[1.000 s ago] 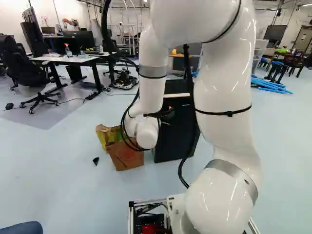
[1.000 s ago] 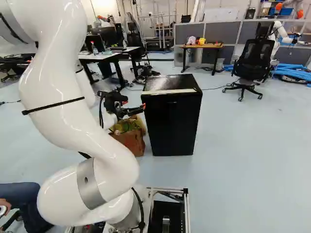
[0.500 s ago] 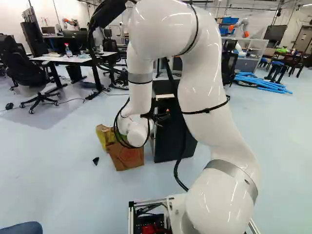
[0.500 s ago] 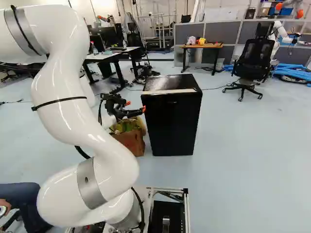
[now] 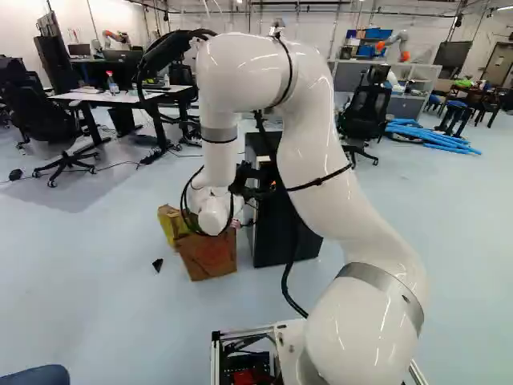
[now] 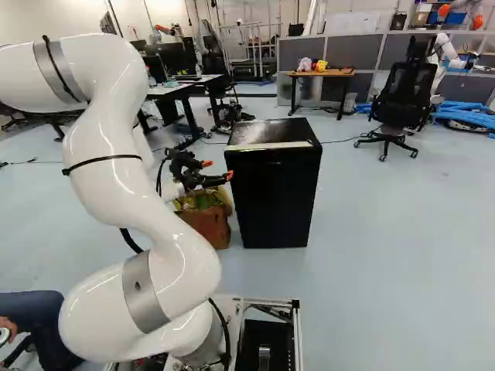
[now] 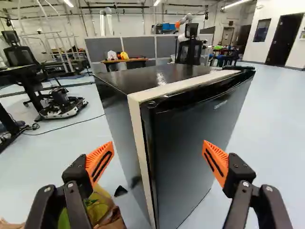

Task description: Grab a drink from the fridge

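Near a corner of the shut mini fridge (image 7: 195,138), the gripper (image 7: 158,151) stands released; approach appears nearly complete, with door opening and drink retrieval remaining.

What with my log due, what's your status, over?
Gripper open, holding nothing. Fridge shut, no drink in sight. Brown bag beside fridge, possible snag.

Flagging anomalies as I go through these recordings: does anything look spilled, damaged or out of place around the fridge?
One oddity: a small dark scrap lies loose on the floor near the brown bag, as if dropped; what it is, I cannot tell. The fridge stands upright, with no visible spill or damage.
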